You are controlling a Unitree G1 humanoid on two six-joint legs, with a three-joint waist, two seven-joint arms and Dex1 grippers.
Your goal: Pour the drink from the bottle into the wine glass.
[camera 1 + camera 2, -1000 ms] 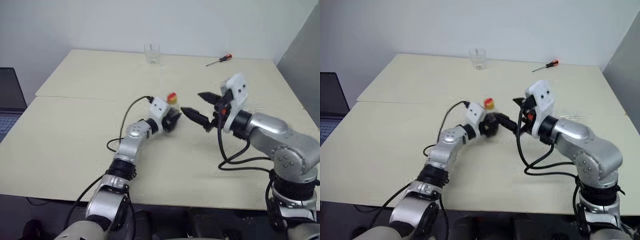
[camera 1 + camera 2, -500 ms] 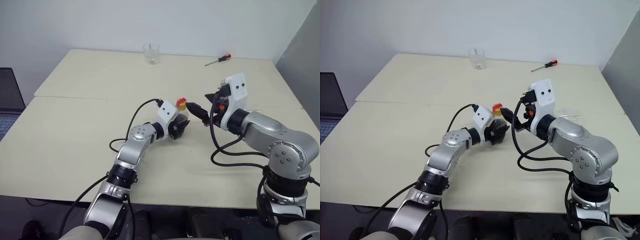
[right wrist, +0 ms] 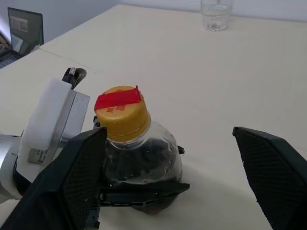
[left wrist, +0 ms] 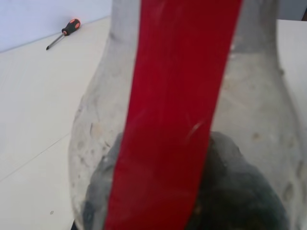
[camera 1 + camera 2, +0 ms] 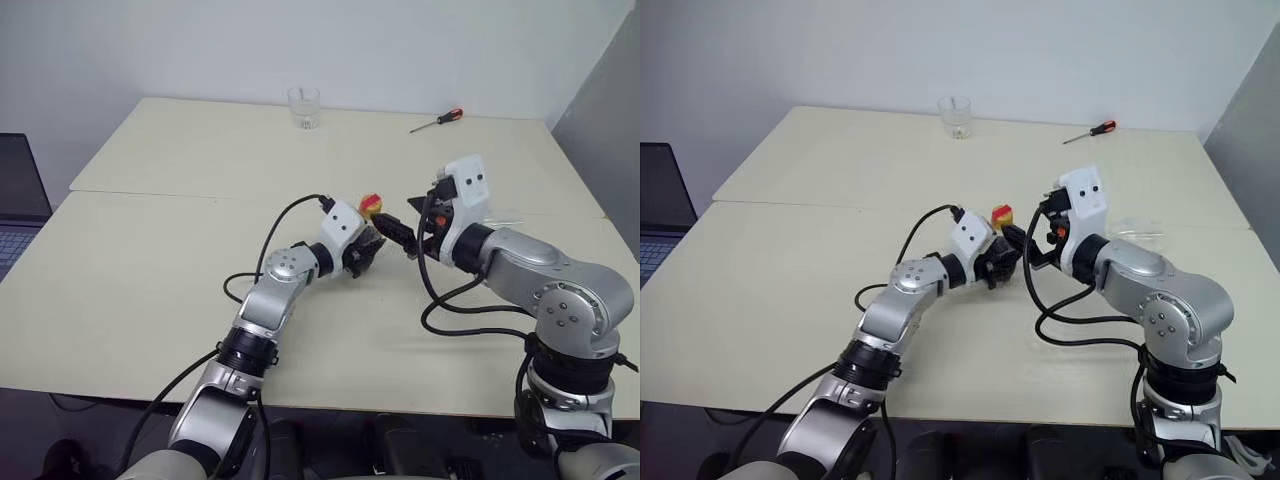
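Small clear plastic bottle with rounded body, yellow cap and red tape strip (image 3: 136, 158) clamped upright in left gripper (image 5: 368, 250), near middle of pale beige counter (image 5: 150, 260). Left gripper fingers closed on lower body of bottle; cap and neck standing clear above the fingers. Right gripper (image 3: 177, 177) just beside the bottle, facing left gripper, fingers spread wide apart. In right wrist view, one black finger (image 3: 72, 182) close alongside the bottle body, the other finger (image 3: 278, 177) well off to the far side; contact between near finger and bottle not resolvable. Nothing held in right gripper.

Bottle appearance: dark brown-red drink (image 4: 240, 191) pooled low in the body, upper part clear with droplets or residue on the wall. Red strip running over the cap top and down the neck and body. Cap on.

Beyond both grippers, at far edge of counter: short clear stemless tumbler (image 5: 304, 107); to its right, small screwdriver with red-orange and black handle (image 5: 440, 120). Open laptop (image 5: 20, 200) off the counter edge on the left arm's side.
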